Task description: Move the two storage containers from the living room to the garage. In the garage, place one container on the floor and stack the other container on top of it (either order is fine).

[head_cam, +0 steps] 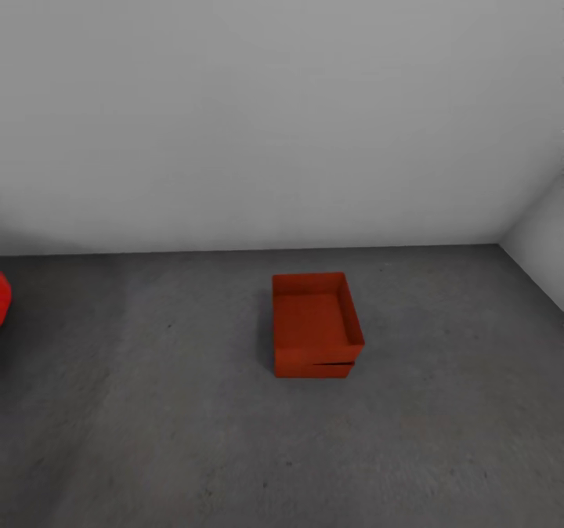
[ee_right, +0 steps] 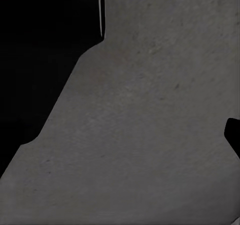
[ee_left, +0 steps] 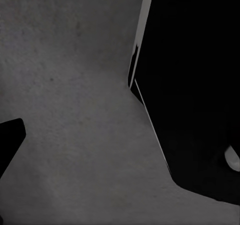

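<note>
Red-orange bins (head_cam: 316,326) are sitting stacked, empty, at frame centre on the concrete floor (head_cam: 157,403); either tool's state cannot be told.

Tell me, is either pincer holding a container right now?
No. Both storage containers sit stacked on the garage floor, with no pincer touching them.

BODY, left wrist view: large matte black body panel (ee_left: 195,85) with a thin pale-grey edge strip | small white rounded patch on its black surface | separate black angular piece, unidentifiable | BODY, right wrist view: black body panel (ee_right: 45,60) with a pale edge strip | small black angular piece, unidentifiable
</note>
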You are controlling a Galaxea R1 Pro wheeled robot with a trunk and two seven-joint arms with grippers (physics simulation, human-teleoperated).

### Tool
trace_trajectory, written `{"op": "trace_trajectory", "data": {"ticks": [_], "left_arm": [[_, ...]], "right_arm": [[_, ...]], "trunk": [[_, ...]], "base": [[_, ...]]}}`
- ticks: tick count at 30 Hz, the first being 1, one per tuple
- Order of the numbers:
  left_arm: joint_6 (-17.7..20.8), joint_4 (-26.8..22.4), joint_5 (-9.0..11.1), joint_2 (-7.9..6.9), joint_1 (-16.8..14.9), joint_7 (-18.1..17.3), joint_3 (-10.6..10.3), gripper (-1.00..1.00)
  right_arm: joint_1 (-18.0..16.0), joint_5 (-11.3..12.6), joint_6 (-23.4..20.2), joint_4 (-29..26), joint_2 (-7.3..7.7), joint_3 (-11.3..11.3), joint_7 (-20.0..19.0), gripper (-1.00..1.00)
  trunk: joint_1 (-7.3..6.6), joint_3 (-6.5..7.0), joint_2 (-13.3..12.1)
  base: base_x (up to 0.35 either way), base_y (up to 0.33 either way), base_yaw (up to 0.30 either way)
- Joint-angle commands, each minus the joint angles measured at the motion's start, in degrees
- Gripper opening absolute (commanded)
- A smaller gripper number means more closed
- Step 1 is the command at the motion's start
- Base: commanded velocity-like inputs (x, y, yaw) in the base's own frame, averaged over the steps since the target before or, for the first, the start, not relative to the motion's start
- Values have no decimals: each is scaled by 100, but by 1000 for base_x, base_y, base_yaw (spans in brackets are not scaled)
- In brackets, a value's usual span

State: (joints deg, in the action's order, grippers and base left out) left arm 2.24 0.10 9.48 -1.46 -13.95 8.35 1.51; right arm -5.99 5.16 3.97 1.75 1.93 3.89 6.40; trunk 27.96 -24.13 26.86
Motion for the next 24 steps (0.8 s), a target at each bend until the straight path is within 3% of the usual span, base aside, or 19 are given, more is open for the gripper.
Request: {"op": "trace_trajectory", "data": {"ticks": [1,24], "left_arm": [[14,0,28,0,-3,9,12,100],[13,-1,19,-3,-4,-96,10,100]], "right_arm": [[-7,54,37,19,-1,42,1,100],[-41,55,62,19,-24,42,-130,100]], "trunk": [[2,-4,7],[2,192,7]], "base": [[0,0,-49],[0,0,-27]]}}
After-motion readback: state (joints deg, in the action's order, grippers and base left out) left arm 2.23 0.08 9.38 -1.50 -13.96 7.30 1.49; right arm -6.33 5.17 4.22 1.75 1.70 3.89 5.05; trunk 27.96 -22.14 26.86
